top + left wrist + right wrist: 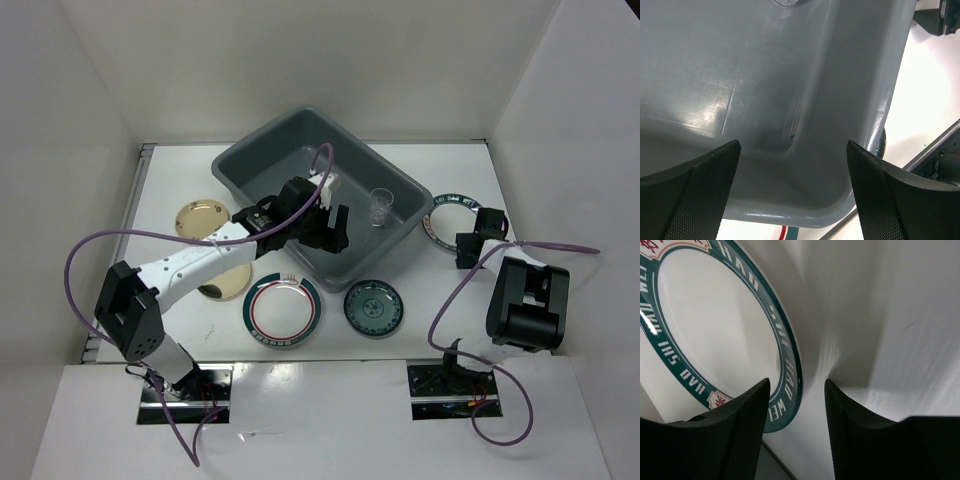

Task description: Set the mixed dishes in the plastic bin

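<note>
Plate [715, 330] lettering legible wrist-view only; right end effector [796, 386], left end effector [792, 146] both spread

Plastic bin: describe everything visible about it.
The plastic bin is a large dark grey rectangular tub, smooth and slightly glossy, with sloped walls and a rolled rim. It sits upright, skewed on the white table. A clear cup stands inside; the open left gripper hangs over it, empty.
</note>
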{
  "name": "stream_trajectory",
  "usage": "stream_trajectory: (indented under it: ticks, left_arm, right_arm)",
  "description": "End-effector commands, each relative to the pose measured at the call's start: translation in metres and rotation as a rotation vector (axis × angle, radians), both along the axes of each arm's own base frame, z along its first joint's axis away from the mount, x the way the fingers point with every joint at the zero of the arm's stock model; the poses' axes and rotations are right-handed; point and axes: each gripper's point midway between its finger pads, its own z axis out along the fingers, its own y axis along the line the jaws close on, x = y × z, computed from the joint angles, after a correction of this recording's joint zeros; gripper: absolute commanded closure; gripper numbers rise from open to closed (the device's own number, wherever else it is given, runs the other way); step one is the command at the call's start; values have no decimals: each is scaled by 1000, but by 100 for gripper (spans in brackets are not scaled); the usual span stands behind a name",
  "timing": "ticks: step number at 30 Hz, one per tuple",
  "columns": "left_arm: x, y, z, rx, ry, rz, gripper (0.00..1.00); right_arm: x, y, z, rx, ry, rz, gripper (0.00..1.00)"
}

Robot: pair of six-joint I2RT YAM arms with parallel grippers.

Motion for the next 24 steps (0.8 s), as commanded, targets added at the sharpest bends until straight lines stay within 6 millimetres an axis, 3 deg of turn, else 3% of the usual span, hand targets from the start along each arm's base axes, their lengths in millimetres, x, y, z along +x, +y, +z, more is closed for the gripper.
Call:
stream_trajectory:
  ticks: [1,10,18,21,24]
  left_arm:
    - [0,0,19,-25,-62,-17,7]
    - [-3,3,12,-6,-42,-18,7]
    - [-3,8,10,13,-48,-9,6]
    - [-3,8,10,13,-48,-9,6]
    - [-2,9,10,18,-52,-2,6]
  right_arm:
    - [17,-13,9,-51,-55,-36,47]
    - [29,-13,0,-68,-58,-55,61]
    - [39,-13,3,-67,-90,-74,90]
    - [42,-15,17,-91,-125,-88,99]
    - [41,-20,38,-125,-174,-108,100]
